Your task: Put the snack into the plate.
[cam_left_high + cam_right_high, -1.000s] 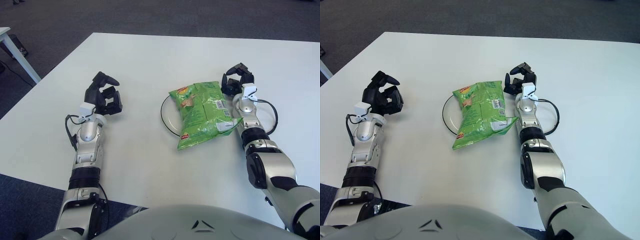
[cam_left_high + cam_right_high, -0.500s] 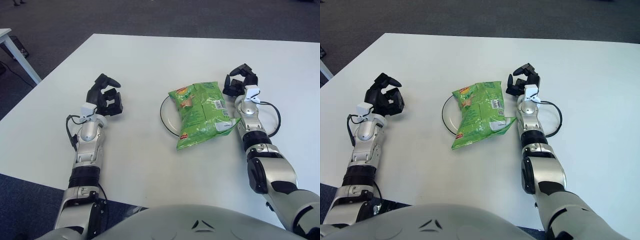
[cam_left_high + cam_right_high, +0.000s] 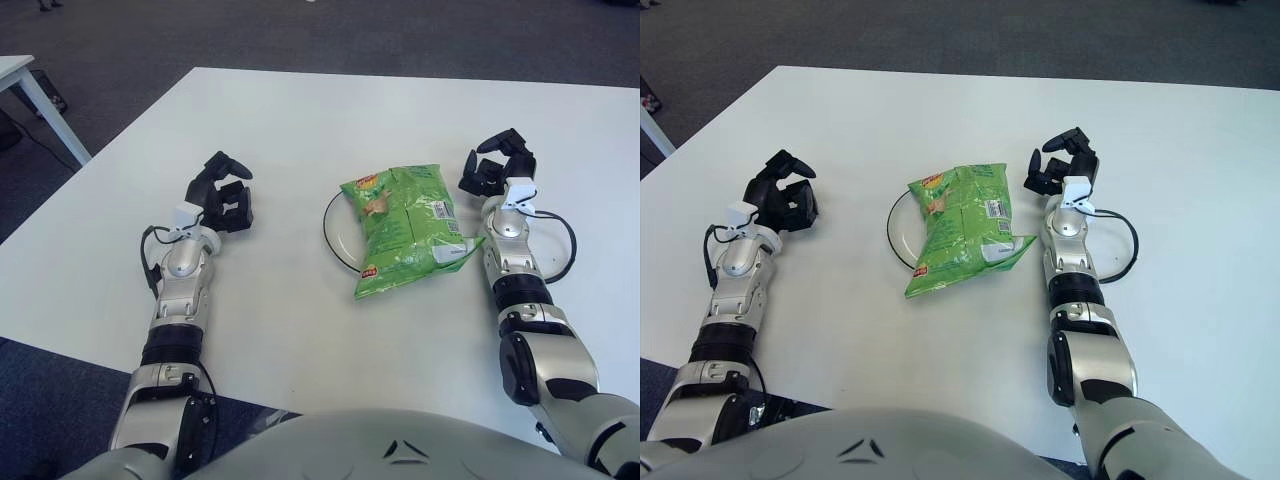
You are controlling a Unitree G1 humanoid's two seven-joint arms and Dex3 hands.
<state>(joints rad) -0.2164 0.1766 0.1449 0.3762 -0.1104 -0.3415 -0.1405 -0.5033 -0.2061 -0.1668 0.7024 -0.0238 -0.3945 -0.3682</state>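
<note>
Snack bag (image 3: 408, 228) lies across the plate (image 3: 333, 231), overhanging its near rim onto the white table (image 3: 300, 120). Left hand (image 3: 223, 192) sits well to its left, 3 fingers loosely curled, holding nothing. Right hand (image 3: 496, 170) shows just right of the bag, fingers relaxed and empty, clear of it.

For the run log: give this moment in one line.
green snack bag: on clear round plate | right robot hand: closed, beside bag | left robot hand: idle

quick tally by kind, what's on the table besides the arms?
Snack bag: 1, green, lying across the plate
Plate: 1, mostly covered by the bag
Left hand: 1, left of the plate, holding nothing
Right hand: 1, right of the bag, holding nothing
Total: 2 objects, 2 hands
</note>
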